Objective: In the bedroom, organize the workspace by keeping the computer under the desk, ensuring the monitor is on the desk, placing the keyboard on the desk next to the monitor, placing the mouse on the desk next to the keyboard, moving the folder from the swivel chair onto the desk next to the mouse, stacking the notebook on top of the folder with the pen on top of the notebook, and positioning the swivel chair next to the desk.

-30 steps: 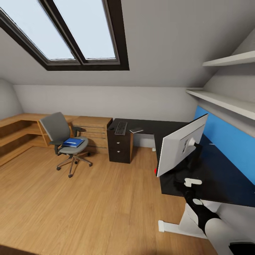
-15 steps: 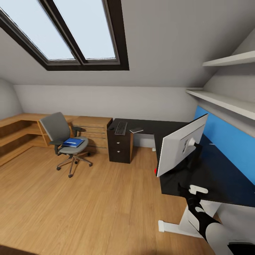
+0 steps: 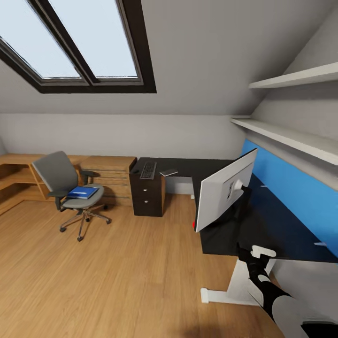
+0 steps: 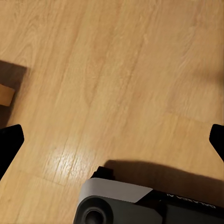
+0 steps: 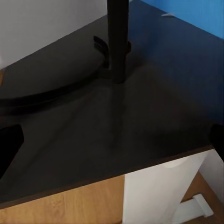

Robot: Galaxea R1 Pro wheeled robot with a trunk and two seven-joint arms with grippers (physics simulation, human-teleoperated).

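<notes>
The grey swivel chair [image 3: 70, 190] stands out on the wood floor, left of the desk, with the blue folder [image 3: 82, 192] on its seat. The black L-shaped desk [image 3: 277, 225] carries the keyboard [image 3: 148, 170] and the grey notebook [image 3: 168, 172] on its far wing. The wide monitor [image 3: 225, 190] stands on the near wing with its pale back to me. Its stand [image 5: 116, 42] rises ahead of my right gripper [image 5: 112, 144], which is open and empty over the desk's near edge [image 3: 251, 253]. My left gripper [image 4: 112, 144] hangs open over bare floor.
A drawer pedestal [image 3: 148, 199] sits under the far wing, with a wooden dresser [image 3: 110, 176] beside it. A blue wall panel [image 3: 291, 188] and white shelves [image 3: 291, 138] line the right wall. A white desk leg [image 3: 234, 286] stands near my right arm. My base [image 4: 130, 205] is below the left gripper.
The camera has turned, so the whole scene sits further left in the picture. My right gripper has dropped a little, away from the monitor and toward the desk's near edge.
</notes>
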